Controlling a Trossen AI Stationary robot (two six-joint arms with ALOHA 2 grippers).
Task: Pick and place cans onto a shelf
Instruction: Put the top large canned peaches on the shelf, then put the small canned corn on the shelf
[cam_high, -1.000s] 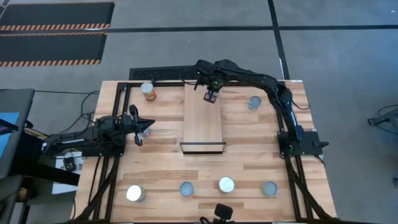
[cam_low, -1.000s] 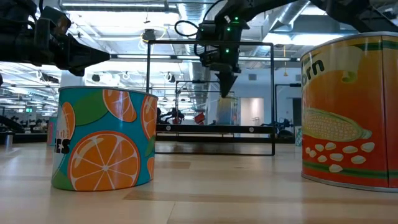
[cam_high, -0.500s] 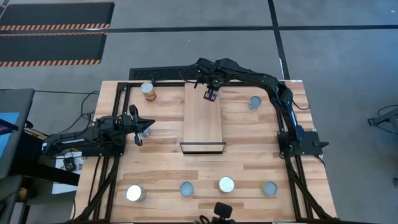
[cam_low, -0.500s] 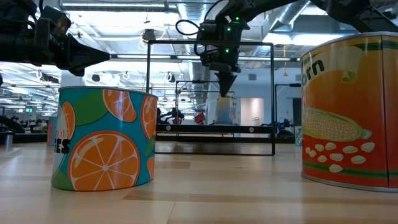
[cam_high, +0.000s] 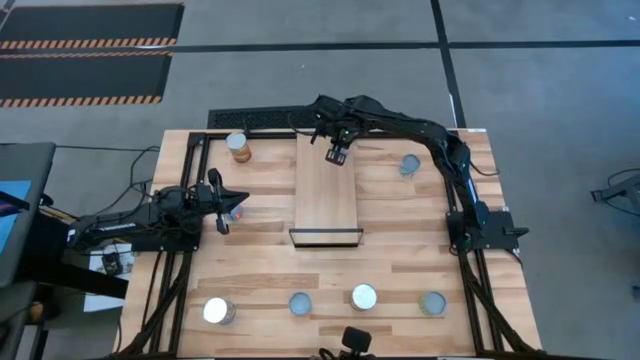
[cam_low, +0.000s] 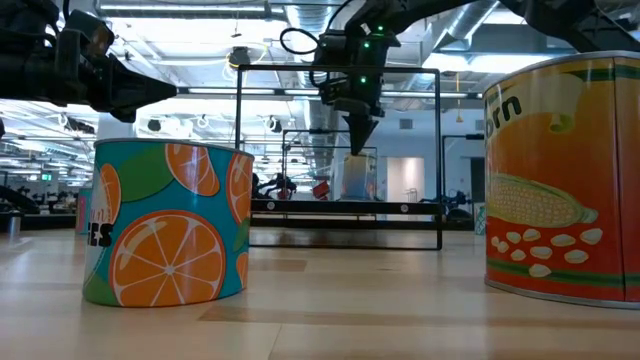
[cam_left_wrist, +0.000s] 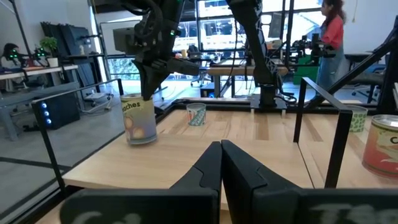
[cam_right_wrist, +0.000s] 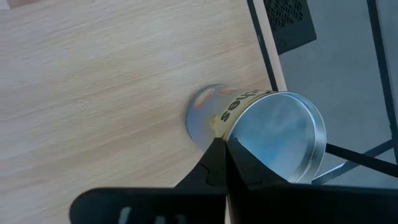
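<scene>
Right end effector (cam_high: 337, 156) now farther left

Letters "rn" on the corn can (cam_low: 560, 175).

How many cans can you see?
7 cans: four along the table's front edge, one at each far side, one on the shelf under the right gripper. More may be hidden.

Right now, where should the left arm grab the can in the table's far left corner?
Take the can by its curved side wall, about halfway up, coming in level from the near side, where the left gripper sits. It stands upright with open space around it, so the fingers can straddle its round body. That gripper is shut and would need to open first.
</scene>
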